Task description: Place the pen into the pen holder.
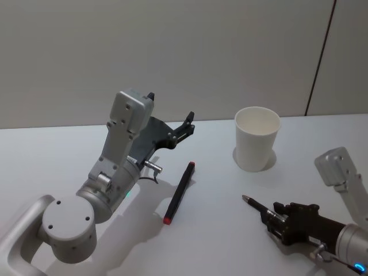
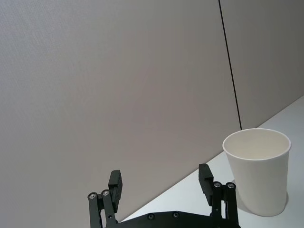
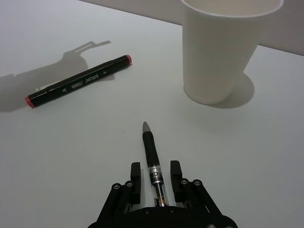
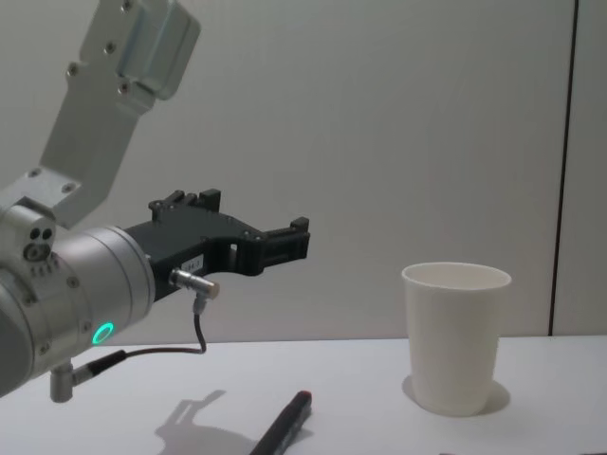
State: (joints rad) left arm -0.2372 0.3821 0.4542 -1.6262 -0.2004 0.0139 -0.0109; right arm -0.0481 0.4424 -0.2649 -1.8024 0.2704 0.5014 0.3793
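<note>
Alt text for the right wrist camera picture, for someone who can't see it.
The right gripper has its fingers open around a black ballpoint pen with a clear barrel, tip outward, over a white table. Beyond it are an upright plain white paper cup and a black marker with red ends lying flat.

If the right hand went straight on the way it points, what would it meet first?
Probably the far end of the marker, past the pen between its fingers; depth is unclear. The cup sits aside.
</note>
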